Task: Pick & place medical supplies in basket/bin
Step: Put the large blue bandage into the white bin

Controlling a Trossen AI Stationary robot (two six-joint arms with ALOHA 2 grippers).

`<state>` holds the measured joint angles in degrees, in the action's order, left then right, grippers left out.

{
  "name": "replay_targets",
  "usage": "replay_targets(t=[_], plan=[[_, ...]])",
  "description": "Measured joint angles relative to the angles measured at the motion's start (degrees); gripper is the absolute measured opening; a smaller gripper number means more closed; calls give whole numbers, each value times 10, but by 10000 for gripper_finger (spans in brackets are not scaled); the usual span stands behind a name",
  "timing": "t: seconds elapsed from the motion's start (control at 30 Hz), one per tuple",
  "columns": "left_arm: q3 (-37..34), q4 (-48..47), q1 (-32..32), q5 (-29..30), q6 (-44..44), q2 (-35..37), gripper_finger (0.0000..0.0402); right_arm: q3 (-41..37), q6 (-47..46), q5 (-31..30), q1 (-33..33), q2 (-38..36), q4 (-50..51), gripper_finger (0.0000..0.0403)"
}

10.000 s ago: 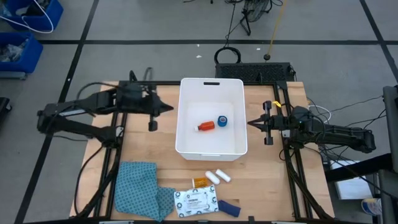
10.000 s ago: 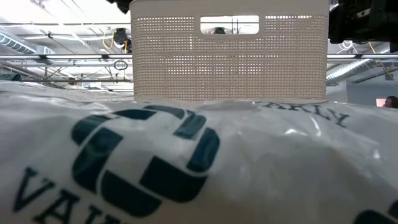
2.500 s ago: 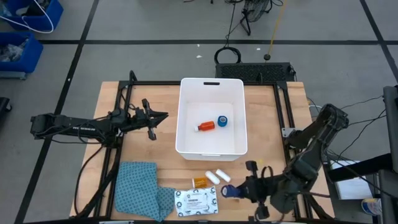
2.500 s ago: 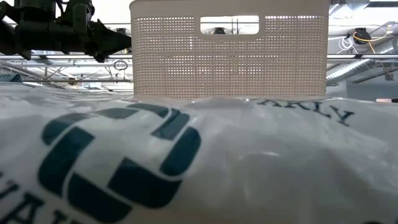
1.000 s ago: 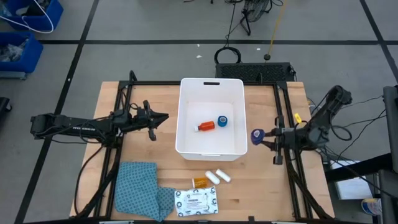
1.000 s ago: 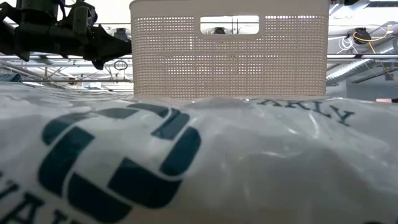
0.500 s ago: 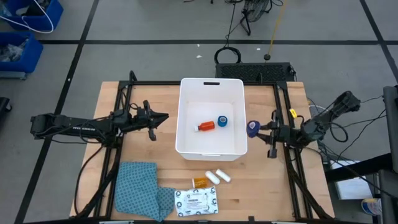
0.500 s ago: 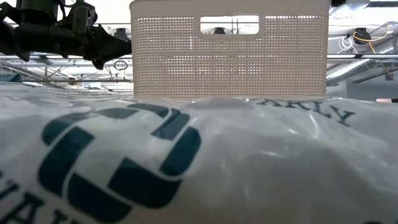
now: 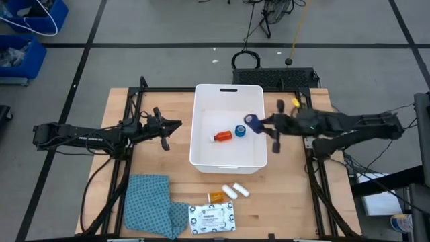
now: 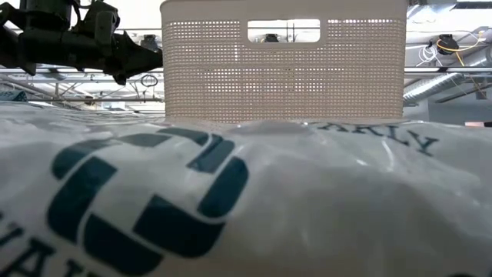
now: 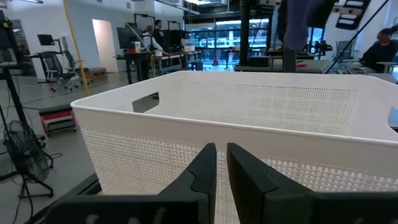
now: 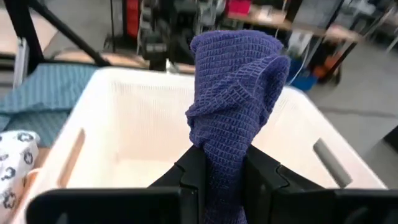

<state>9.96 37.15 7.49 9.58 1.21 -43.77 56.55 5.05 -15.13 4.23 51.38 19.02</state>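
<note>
The white tub (image 9: 228, 88) stands mid-table; the orange-red bottle (image 9: 222, 136) and blue tape roll (image 9: 240, 131) lie on its floor. My right gripper (image 9: 260, 123) reaches over the tub's right wall, shut on the dark blue strip (image 9: 251, 122). My left gripper (image 9: 176, 125), slightly open, waits left of the tub, also seen in the low view (image 10: 115, 48). Near the table's near edge lie the orange pill bottle (image 9: 216, 196), two white cylinders (image 9: 235, 191) and the white printed packet (image 9: 212, 217). My right gripper pinches the dark blue strip between its two fingers (image 12: 193, 168) at the strip's lower end (image 12: 221, 155). The fingers come level from the table's right. The strip's crumpled, folded free end (image 12: 239, 68) sticks out beyond the fingertips, lifted clear above the tub's inside.
A blue patterned cloth (image 9: 151, 205) lies at the table's near left, beside the packet. In the low view the packet (image 10: 231, 200) fills the foreground with the tub's wall (image 10: 284, 73) behind it. Black frame rails run along both table sides.
My right gripper, carrying the dark blue strip, has moved from beside the tub's right wall toward the table's left and slightly toward the far edge, and now stands over the tub's right side. It has picked up the strip from the table's near edge. The left arm has come down.
</note>
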Motion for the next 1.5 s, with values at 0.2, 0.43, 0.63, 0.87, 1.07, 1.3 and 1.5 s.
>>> replay_targets(t=[0.2, 0.43, 0.63, 0.87, 1.07, 1.3, 1.5], plan=[[0, 0, 0, 0, 5, 0, 44, 79, 12, 133, -106, 105, 73, 57], [0, -2, 0, 0, 20, 0, 44, 169, 92, 209, -172, 211, 153, 57], [0, -2, 0, 0, 36, 0, 44, 194, 143, 244, -197, 287, 173, 57], [0, -2, 1, 0, 47, 0, 44, 194, 183, 244, -199, 368, 175, 57], [0, -1, 6, 0, 58, 0, 44, 194, 226, 258, -199, 420, 186, 57], [0, -1, 18, -2, 56, 0, 44, 194, 319, 257, -199, 453, 211, 57], [0, -1, 19, -5, 57, 0, 44, 194, 362, 257, -196, 466, 210, 57]])
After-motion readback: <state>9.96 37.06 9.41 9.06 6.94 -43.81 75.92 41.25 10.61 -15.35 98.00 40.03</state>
